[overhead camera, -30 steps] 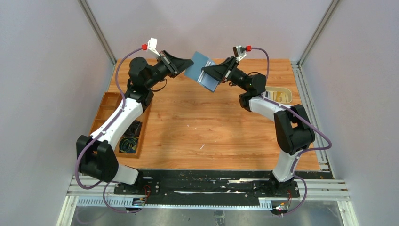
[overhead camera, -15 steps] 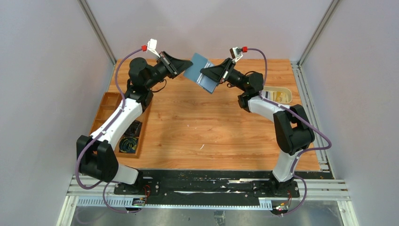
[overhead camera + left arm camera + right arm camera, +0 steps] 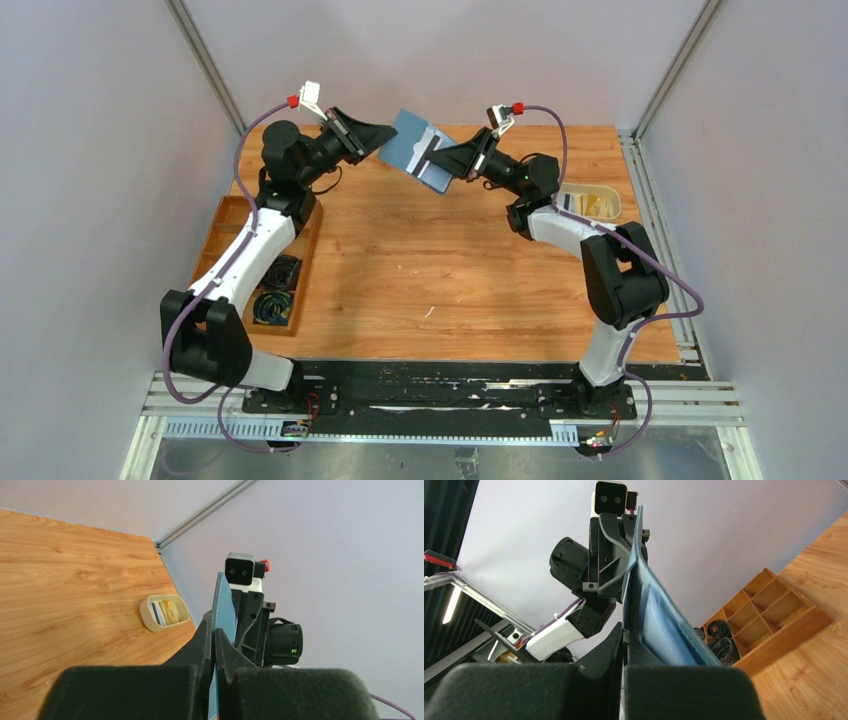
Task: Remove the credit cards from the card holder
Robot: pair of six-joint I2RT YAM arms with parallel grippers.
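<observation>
two robot arms meet in the air above the far edge of a wooden bench [image 3: 430, 270]. between them hangs the card holder [image 3: 408, 150], a flat blue case, clear of the bench. the left tool [image 3: 388, 132] stays clamped shut on one edge. the right tool [image 3: 433, 158], partly open a second ago, has just closed fully on the opposite edge, and the case has drifted slightly toward the left edge. a whitish strip shows at the right tool's tip (possibly a card, too small to be sure), so a pull-out looks ready to begin. a cream dish [image 3: 146, 616] at the far right corner already holds credit cards [image 3: 172, 611]. a wooden tray [image 3: 238, 212] lies along the left edge. pale lilac walls and metal frame rails surround the bench.
</observation>
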